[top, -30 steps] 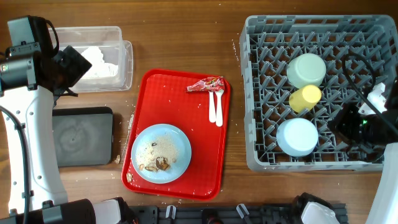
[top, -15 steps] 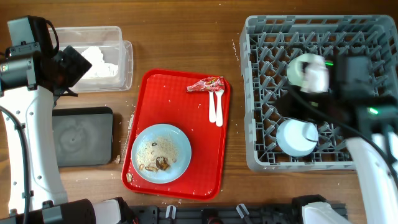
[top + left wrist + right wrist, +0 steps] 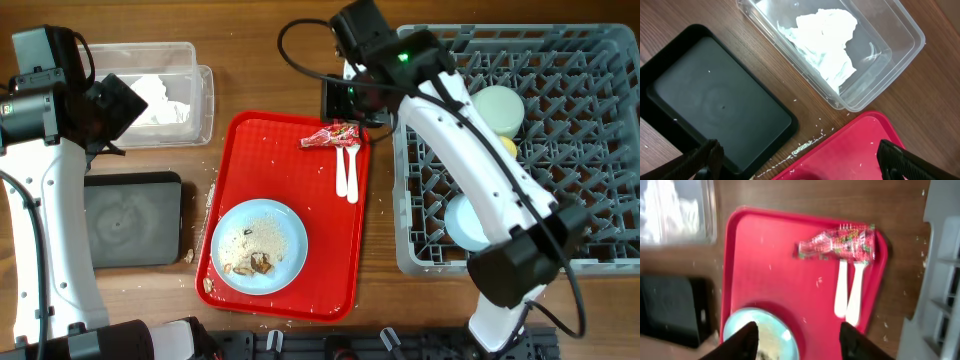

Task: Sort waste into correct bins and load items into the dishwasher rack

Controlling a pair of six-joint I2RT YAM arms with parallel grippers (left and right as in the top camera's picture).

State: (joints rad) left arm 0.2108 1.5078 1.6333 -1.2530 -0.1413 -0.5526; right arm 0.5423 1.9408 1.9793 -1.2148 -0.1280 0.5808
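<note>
The right hand (image 3: pixel 799 339) hangs above the red tray (image 3: pixel 300 160), its two dark fingers (image 3: pixel 746 340) spread well apart with nothing between them. The wrist view is blurred. Below it, near the tray's far right corner, lies the small red shiny wrapper (image 3: pixel 840 242), and touching the wrapper's near edge are the white fork and spoon (image 3: pixel 849 292), side by side and pointing toward the tray's near edge. At the tray's near left corner sits the light blue plate (image 3: pixel 222 222), carrying brown scraps (image 3: pixel 255 264) and pale crumbs (image 3: pixel 268 236). The right arm reaches in from the near right, crossing over the grey dishwasher rack (image 3: pixel 500 33) on the right of the desk (image 3: pixel 270 60). In the rack are a pale green bowl (image 3: pixel 505 105), a yellow cup (image 3: pixel 508 147) and a light blue bowl (image 3: pixel 455 225) – the last two partly hidden under the arm.

The left hand (image 3: pixel 800 167) is wide open and empty, high over the left side of the desk. Beneath it are the shallow black tray (image 3: pixel 715 110), bare but for a few specks, and beside it the clear tub (image 3: pixel 900 40) – a crumpled white napkin (image 3: pixel 827 35) lies inside. Crumbs dot the wood between black tray and red tray.
</note>
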